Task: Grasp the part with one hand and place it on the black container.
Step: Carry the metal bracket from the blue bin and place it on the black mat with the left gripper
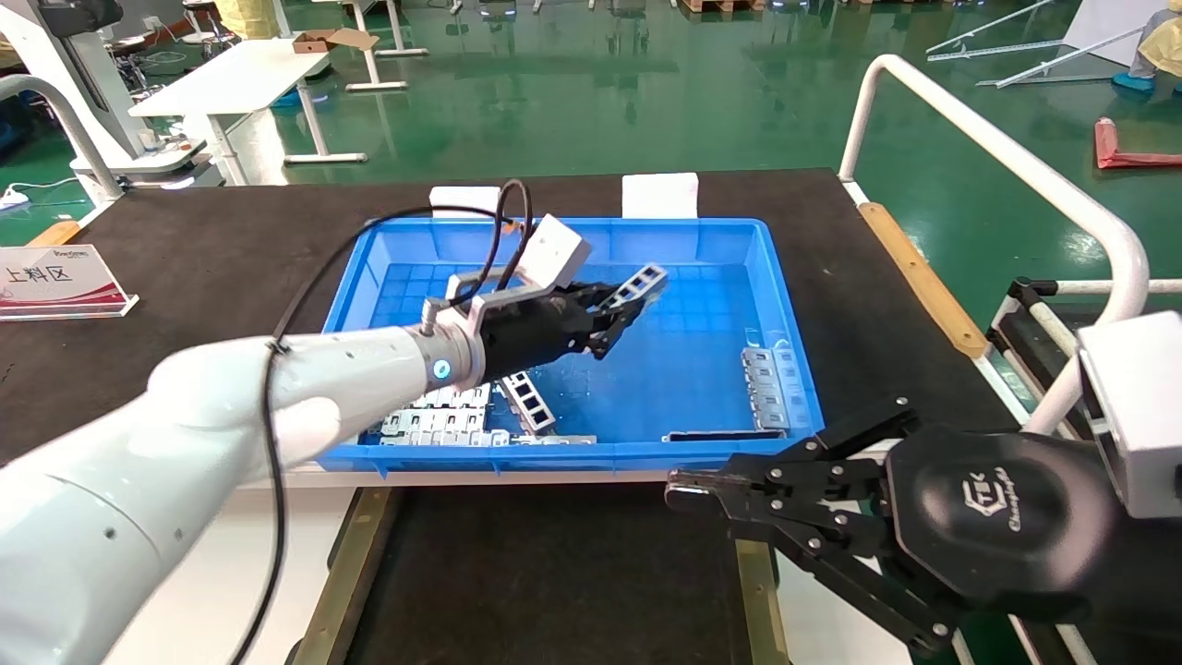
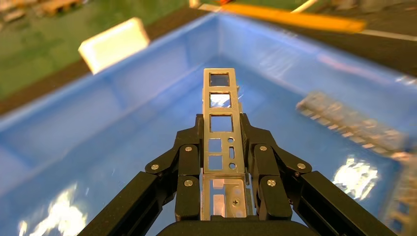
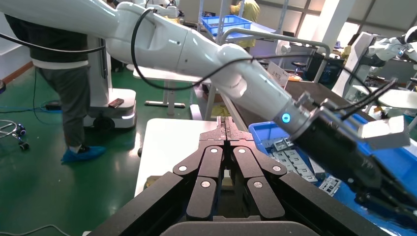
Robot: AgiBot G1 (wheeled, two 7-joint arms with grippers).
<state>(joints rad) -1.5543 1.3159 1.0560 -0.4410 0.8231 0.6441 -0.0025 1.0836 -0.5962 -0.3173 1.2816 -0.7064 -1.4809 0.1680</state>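
My left gripper [image 1: 617,319] is shut on the part [image 1: 637,286], a silver ladder-like bar with rectangular windows, and holds it tilted above the floor of the blue bin [image 1: 702,235]. In the left wrist view the part [image 2: 220,105] sticks out forward between the closed fingers [image 2: 189,162]. The black container [image 1: 554,573], a flat black tray with brass-coloured side rails, lies below the bin's near edge. My right gripper [image 1: 679,489] is shut and empty, parked at the near right beside the container's right rail; it also shows in the right wrist view [image 3: 226,129].
More silver parts lie in the bin: a cluster [image 1: 439,425] at the near left, one ladder piece [image 1: 531,402], and a stack [image 1: 771,388] at the right. A sign stand [image 1: 55,282] sits at the table's left. A white rail [image 1: 1007,157] curves along the right.
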